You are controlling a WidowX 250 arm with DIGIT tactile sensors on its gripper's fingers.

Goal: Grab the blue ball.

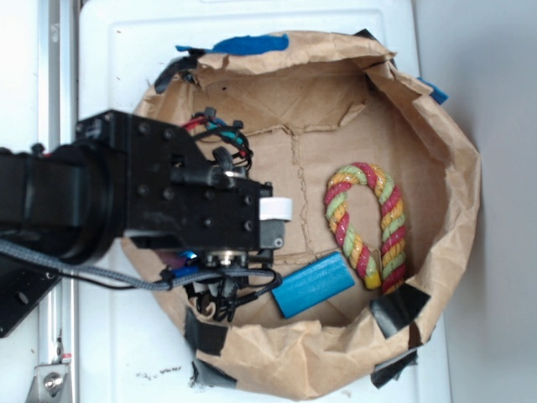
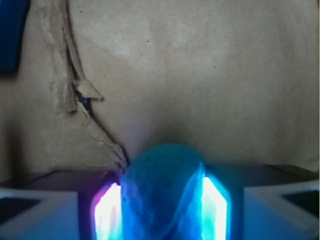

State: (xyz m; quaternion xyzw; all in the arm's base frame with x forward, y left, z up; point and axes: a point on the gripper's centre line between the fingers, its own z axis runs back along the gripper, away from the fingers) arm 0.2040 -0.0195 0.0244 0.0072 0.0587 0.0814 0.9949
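Two pads flank the blue ball, w/ it dead centre in our gripper; fingers look pressed onto it, so lift straight up.

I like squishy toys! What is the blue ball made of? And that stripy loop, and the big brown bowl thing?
The blue ball looks like plastic or rubber: its skin is smooth and shiny. The stripy loop seems to be twisted rope, with red, yellow and green strands. The brown basin looks like crumpled paper or thin cardboard, torn in places and patched with tape.
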